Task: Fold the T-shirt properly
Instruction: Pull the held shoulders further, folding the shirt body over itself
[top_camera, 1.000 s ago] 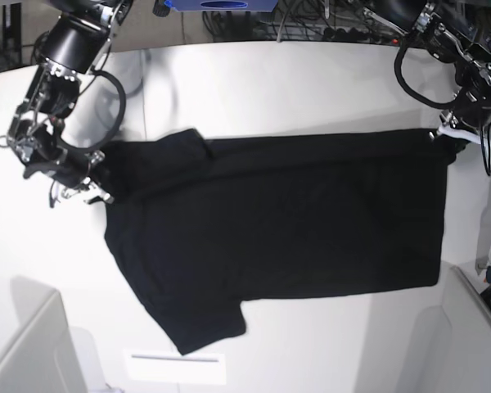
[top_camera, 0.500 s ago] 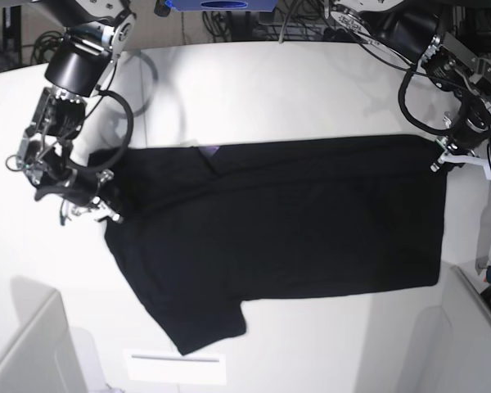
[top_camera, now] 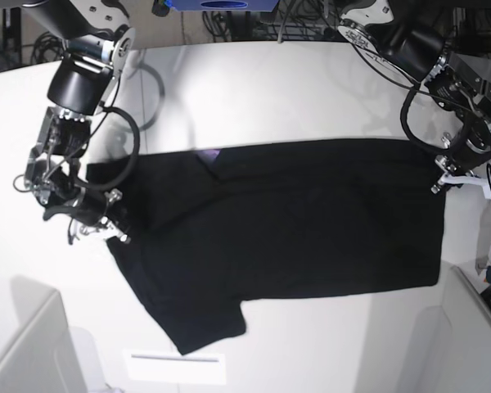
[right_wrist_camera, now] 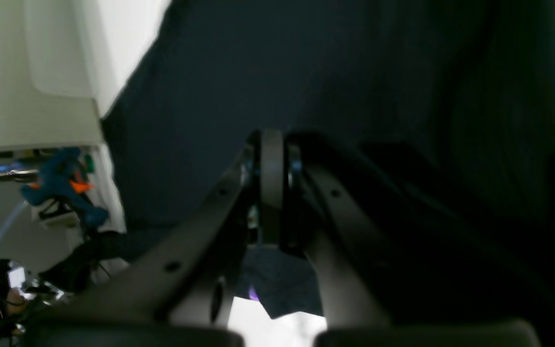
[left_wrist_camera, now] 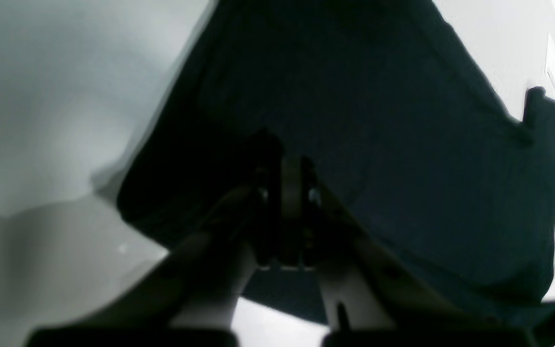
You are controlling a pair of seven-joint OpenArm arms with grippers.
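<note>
**White tabletop, one garment, two grips: lengthwise fold under way**

White, glossy work table [top_camera: 254,82], cable clutter along its far edge; a pale rectangular label [top_camera: 175,366] near the front edge.

Item 1, left of the base view: right gripper [top_camera: 106,221], black metal. The right wrist view shows its jaws clenched with dark cloth pinched between them, at the collar-and-shoulder end of the shirt.

Item 2, centre: large black short-sleeved cloth T-shirt [top_camera: 295,221], lying across the middle of the table. Its far edge runs as a fairly straight line between the two grippers; one sleeve spreads toward the front-left; a small purple patch of print shows near the far edge, left of centre.

Item 3, right of the base view: left gripper [top_camera: 443,168], black with a white finger piece. The left wrist view shows its jaws closed on the hem corner.

Handling note, as judgement: the held edge appears to be travelling toward the near edge. To do this well, both arms should advance together at equal height, keeping the edge taut and parallel to the near hem, then lower it so corner meets corner. Uneven pace would skew the fold; slack would bunch the middle.
</note>
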